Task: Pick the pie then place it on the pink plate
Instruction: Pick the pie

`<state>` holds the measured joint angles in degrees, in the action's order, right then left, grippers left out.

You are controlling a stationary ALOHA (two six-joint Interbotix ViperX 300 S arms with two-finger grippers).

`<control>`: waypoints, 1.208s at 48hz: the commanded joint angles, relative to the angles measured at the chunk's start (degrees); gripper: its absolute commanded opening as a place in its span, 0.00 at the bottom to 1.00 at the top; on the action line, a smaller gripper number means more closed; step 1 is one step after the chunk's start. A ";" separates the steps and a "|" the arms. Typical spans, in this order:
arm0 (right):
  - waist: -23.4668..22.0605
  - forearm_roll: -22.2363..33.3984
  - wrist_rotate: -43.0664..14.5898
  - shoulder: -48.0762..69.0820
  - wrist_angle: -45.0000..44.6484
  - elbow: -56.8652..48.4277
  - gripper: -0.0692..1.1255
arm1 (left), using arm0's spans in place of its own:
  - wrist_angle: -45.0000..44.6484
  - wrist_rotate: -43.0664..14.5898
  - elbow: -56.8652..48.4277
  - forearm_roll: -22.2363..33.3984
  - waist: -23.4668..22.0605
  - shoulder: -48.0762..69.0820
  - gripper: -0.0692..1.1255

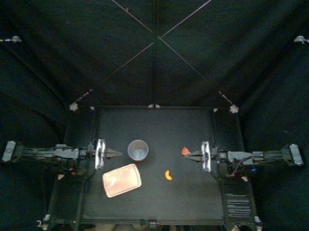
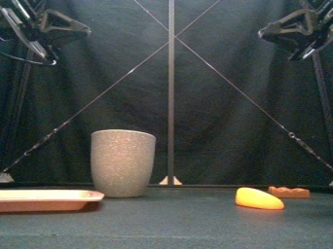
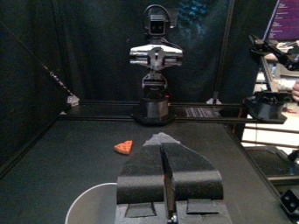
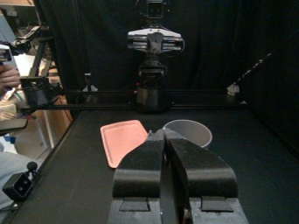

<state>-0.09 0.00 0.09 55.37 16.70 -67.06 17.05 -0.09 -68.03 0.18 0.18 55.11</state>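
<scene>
The pie (image 1: pixel 186 151) is a small red wedge on the table's right half, also seen low at the right in the front view (image 2: pixel 289 192) and as a red triangle (image 3: pixel 122 147) in the left wrist view. The flat pink plate (image 1: pixel 123 181) lies front left (image 2: pixel 46 199) (image 4: pixel 122 140). My right gripper (image 1: pixel 201 154) hangs just right of the pie, jaws together, nothing held (image 4: pixel 173 166). At the left of the table my left gripper (image 1: pixel 107 153) rests, also shut and empty (image 3: pixel 170 175).
A tall grey speckled cup (image 1: pixel 137 149) stands between the grippers, behind the plate (image 2: pixel 124 162) (image 4: pixel 187 133). An orange toy food (image 1: pixel 168 175) lies in front of the pie (image 2: pixel 259 198). Both arms are raised above the table.
</scene>
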 commanded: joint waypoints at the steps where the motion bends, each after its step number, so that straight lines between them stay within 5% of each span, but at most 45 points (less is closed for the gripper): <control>1: -1.58 -0.26 -0.70 -1.76 -0.09 0.09 0.05 | 0.09 0.00 0.97 0.00 3.78 -0.53 0.07; 14: -15.56 -7.91 -1.85 -8.35 -6.86 0.18 0.17 | 0.26 -0.09 2.20 -0.18 9.93 -0.44 0.07; 22: -22.50 -10.90 -1.93 -11.95 -12.92 0.18 0.53 | 0.62 -0.09 2.37 -0.88 10.28 -0.44 0.07; 32: -23.73 -12.66 -1.93 -14.15 -13.54 0.18 0.96 | 0.62 -0.09 2.20 -1.14 10.20 -0.53 0.07; 58: -23.47 -9.23 -1.85 -30.23 -37.00 5.89 0.94 | 1.58 -0.18 1.23 -2.81 10.37 -0.53 0.07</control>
<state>-23.29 -10.63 -1.93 27.25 -17.84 -63.63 17.58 -0.18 -67.50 -2.20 10.37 54.93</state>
